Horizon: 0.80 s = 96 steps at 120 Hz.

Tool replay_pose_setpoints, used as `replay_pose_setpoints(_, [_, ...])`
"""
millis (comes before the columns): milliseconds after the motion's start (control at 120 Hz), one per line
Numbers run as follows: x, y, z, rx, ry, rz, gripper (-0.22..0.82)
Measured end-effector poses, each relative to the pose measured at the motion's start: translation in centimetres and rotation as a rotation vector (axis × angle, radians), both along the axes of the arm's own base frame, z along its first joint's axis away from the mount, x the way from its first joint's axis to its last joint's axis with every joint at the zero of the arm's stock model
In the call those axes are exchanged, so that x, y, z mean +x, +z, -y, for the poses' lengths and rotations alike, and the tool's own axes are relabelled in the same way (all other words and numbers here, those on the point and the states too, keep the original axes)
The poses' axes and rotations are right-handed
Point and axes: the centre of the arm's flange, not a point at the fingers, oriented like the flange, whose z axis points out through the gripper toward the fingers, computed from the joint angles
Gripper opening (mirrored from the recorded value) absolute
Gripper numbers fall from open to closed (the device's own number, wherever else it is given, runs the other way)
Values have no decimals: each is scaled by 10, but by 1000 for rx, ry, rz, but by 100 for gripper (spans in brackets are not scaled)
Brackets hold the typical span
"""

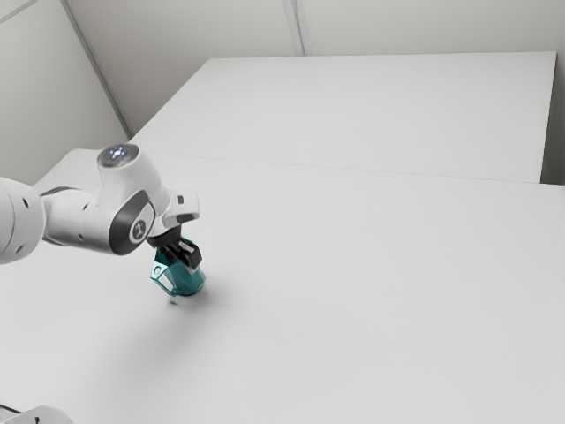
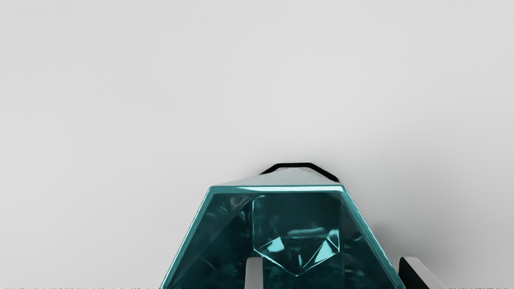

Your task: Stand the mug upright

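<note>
And here we are at the white table point(image 1: 353, 291), the arm point(image 1: 75, 219) reaching in from the exterior view's left, its black gripper point(image 1: 192, 258) angled down right at the teal mug point(image 1: 185, 282)! The mug is on the near tabletop, below the hand, its angular handle point(image 1: 157, 270) pointing toward the exterior view's left, a soft shadow spreading around it. Over to the wrist view, and we look straight into the open mouth, all glinting facets inside! The fingers stand wide apart: one finger point(image 2: 253, 275) shows across the mouth, the other point(image 2: 421, 271) is outside, right by the rim, and they have no grip on the mug. Is its base flat on the table? From these angles, I cannot tell
</note>
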Motion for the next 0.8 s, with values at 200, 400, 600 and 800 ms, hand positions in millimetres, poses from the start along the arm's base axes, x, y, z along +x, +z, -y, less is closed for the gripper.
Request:
replay_pose_setpoints(200, [7,13,0,-6,10,-25,31])
replay_pose_setpoints(400, [13,29,1,-12,22,-60,32])
replay_pose_setpoints(600, [26,57,2,-16,32,-75,33])
replay_pose_setpoints(800, [55,121,-3,-51,44,-41,35])
